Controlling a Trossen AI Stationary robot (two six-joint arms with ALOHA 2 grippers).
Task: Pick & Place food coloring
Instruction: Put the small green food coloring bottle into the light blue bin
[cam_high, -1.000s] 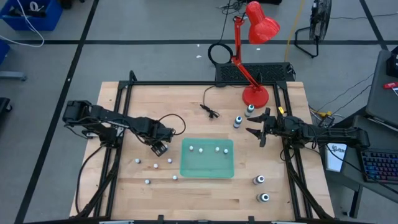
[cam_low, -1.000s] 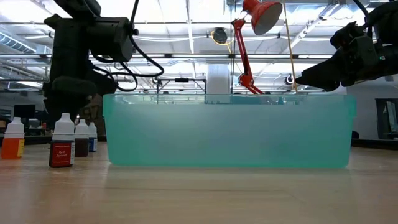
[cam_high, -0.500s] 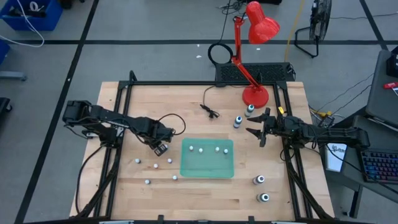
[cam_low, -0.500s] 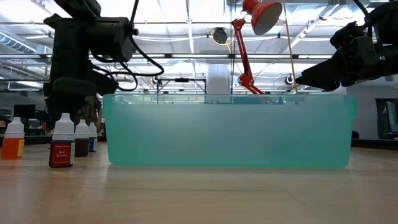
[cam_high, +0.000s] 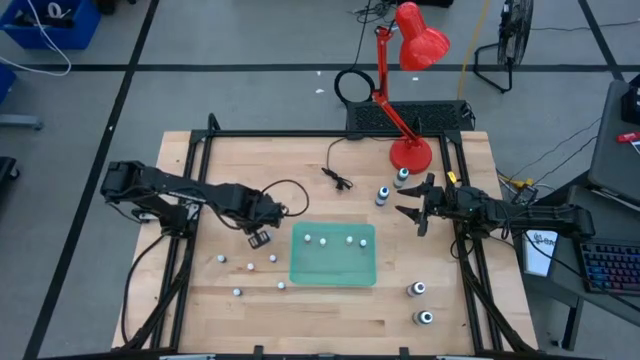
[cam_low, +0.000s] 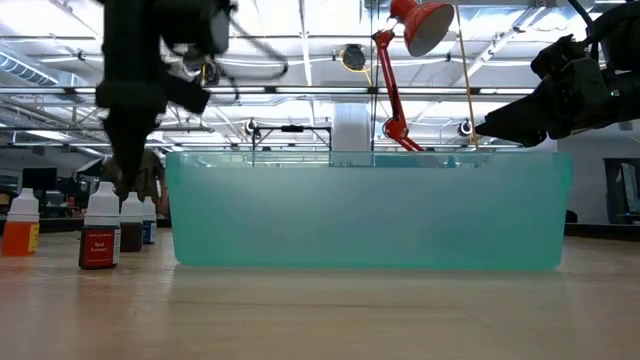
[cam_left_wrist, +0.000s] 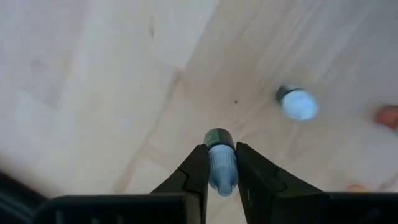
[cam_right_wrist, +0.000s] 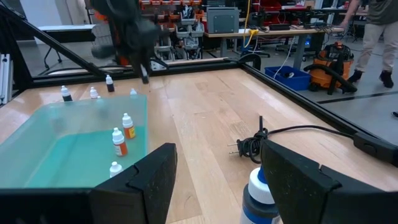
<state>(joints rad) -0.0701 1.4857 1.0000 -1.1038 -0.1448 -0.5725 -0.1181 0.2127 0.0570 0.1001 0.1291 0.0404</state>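
My left gripper (cam_high: 259, 238) is over the table just left of the translucent green tray (cam_high: 335, 272), shut on one tiny food coloring bottle (cam_left_wrist: 220, 160). Several tiny white-capped bottles (cam_high: 248, 266) stand on the wood left of the tray; the low view shows them too (cam_low: 100, 235). Several more stand inside the tray (cam_high: 325, 241). My right gripper (cam_high: 408, 205) hovers open right of the tray. Two larger white-topped bottles (cam_high: 382, 195) stand just ahead of it, and one shows close before its fingers (cam_right_wrist: 260, 190). Two more larger bottles (cam_high: 417, 289) stand near the right front corner. My left gripper pinches the tiny bottle between its two fingers (cam_left_wrist: 198, 171), on the bottle's pale cap end (cam_left_wrist: 222, 176). The fingers come from above, pointing down. The bottle is lifted clear of the table, its dark green body (cam_left_wrist: 217, 137) sticking out below the fingertips.
A red desk lamp (cam_high: 410, 152) stands at the table's far edge, with its black cord and plug (cam_high: 338, 178) lying on the wood behind the tray. A dark frame rail (cam_high: 330, 133) runs around the table. Bare wood lies in front of the tray.
My left arm has risen and swung slightly toward the tray, its wrist tipping so the fingers point more steeply down; it has closed on the tiny bottle. The bottles on the table and in the tray have kept their places.
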